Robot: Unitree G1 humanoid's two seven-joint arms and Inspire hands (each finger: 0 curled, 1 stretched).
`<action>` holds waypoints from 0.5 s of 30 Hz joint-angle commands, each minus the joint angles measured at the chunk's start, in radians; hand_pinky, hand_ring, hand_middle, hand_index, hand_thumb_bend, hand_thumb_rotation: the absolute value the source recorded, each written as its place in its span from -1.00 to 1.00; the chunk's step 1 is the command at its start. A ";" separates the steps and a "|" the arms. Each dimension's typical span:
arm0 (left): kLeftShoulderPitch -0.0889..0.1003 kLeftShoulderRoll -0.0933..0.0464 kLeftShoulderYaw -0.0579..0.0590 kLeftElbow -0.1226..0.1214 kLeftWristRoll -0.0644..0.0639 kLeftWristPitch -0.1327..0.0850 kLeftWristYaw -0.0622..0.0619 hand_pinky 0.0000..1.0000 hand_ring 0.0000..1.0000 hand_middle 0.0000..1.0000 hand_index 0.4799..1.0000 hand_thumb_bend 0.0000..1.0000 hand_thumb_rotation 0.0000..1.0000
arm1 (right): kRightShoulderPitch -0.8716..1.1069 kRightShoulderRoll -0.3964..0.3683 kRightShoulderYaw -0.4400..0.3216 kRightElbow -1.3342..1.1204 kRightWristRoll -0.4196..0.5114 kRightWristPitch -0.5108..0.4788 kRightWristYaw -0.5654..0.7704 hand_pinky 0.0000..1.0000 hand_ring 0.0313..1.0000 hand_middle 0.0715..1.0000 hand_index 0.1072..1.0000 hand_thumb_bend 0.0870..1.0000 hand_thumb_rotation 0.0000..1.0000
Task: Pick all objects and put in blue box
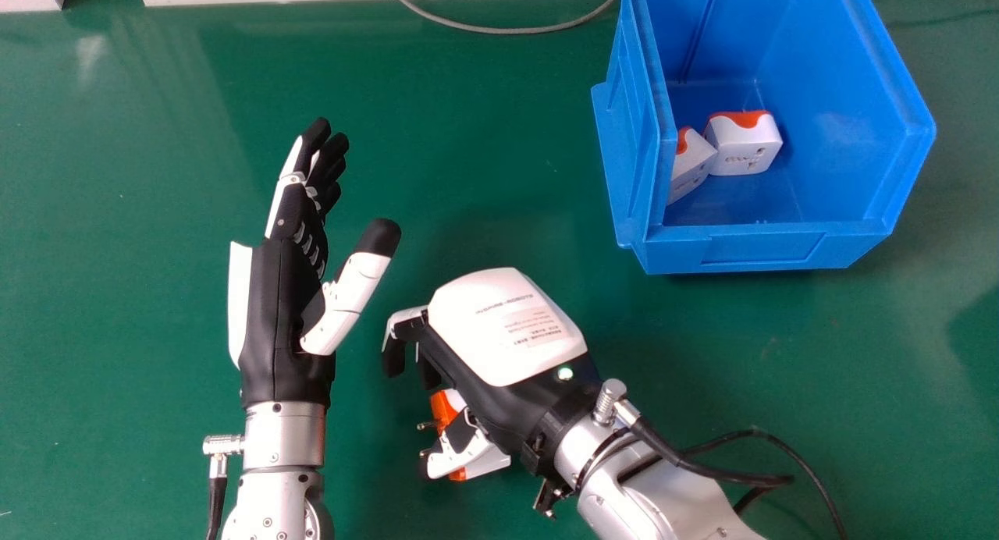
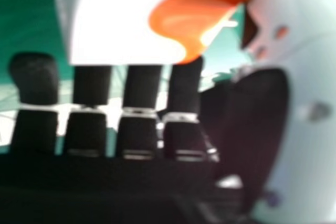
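Orange and white, the block (image 1: 443, 409) we want next lies on the green table (image 1: 140, 415) at the near side, partly under our right hand (image 1: 507, 333). From that hand's palm it lies to the near left, beside the thumb, its metal prongs pointing left. Our fingers arch with the block between them and the thumb, so we judge the hand is gripping it. We cannot tell the block's long axis, with the hand covering part of it. Our left hand (image 1: 281, 306) is spread at the left, farther from the block, so the right one is taking it. We judge the next step is to lift it, then carry it far right into the blue box (image 1: 761, 249), where two similar blocks (image 1: 745, 146) sit.
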 commanded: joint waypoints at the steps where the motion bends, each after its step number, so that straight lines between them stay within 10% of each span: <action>1: -0.008 -0.003 -0.006 -0.012 0.005 -0.016 -0.001 0.88 0.84 0.81 0.64 0.83 0.35 | -0.008 0.004 -0.004 -0.007 0.012 -0.022 -0.016 -0.57 -0.34 -0.14 0.02 -0.08 -1.00; 15: -0.012 -0.004 -0.005 -0.011 0.004 -0.018 -0.001 0.89 0.84 0.81 0.63 0.80 0.34 | -0.004 0.000 -0.023 0.010 0.035 -0.071 -0.103 -0.60 -0.34 -0.16 0.00 -0.08 -1.00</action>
